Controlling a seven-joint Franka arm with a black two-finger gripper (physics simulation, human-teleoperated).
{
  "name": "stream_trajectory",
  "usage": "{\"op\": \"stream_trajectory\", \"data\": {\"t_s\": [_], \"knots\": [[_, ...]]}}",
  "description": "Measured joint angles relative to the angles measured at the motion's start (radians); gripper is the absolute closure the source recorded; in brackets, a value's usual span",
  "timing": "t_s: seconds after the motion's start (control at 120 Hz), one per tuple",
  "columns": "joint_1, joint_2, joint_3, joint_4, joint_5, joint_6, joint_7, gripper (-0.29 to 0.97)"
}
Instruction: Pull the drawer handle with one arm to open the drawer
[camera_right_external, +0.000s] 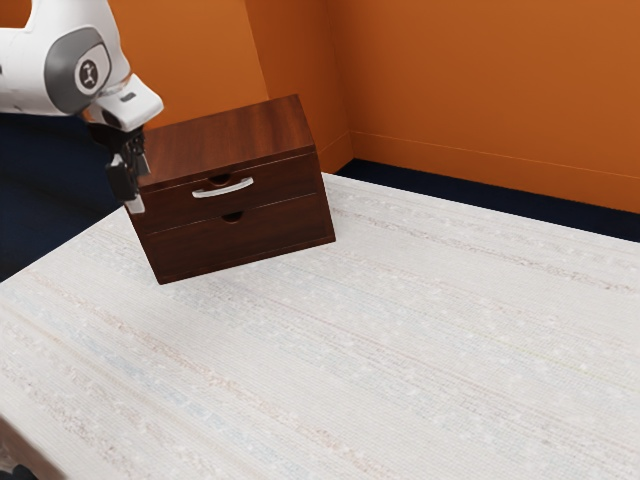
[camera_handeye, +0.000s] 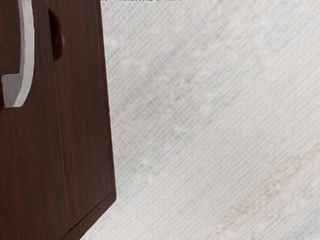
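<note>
**While the gripper hangs at the cabinet's corner, the handle lies off to one side**

Since the task has not visibly begun, the entry records positions only.

- Item: drawer handle (camera_right_external: 223, 187), pale metal bar, fixed on the upper drawer (camera_right_external: 285, 178) of a dark wooden cabinet (camera_right_external: 235, 130). The cabinet stands on the table (camera_right_external: 420, 350), toward its far edge near the orange wall.
- Drawer condition: the upper front looks flush with the lower drawer (camera_right_external: 255, 232); judged shut.
- Tool: gripper (camera_right_external: 128, 185), pointing down, at the end of the drawer front nearest the exterior view's left, close by the cabinet's corner. It has hold of nothing. Whether it is open or closed cannot be told.
- Key relation: the handle lies toward the exterior view's right of the gripper, at roughly the same height, apart from it. Its long axis runs along the drawer front, level with the tabletop.
- Wrist view: one end of the handle and the notch (camera_handeye: 57, 37) in the lower drawer's top edge appear on the wooden front, with bare table beside it.
- Judgement: the coming move calls for a sideways shift along the front to the bar's middle, the gripper set across the bar, and then a pull straight out from the front.
</note>
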Motion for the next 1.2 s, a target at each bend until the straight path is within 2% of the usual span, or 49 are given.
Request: {"op": "stream_trajectory", "data": {"t_s": [0.175, 0.425, 1.2], "knots": [[-0.011, 0.021, -0.006, 0.002, 0.006, 0.036, -0.009, 0.10], [-0.010, 0.035, -0.014, 0.000, 0.057, 0.076, -0.027, 0.20], [0.000, 0.103, -0.074, 0.011, 0.059, 0.180, -0.066, 0.22]]}}
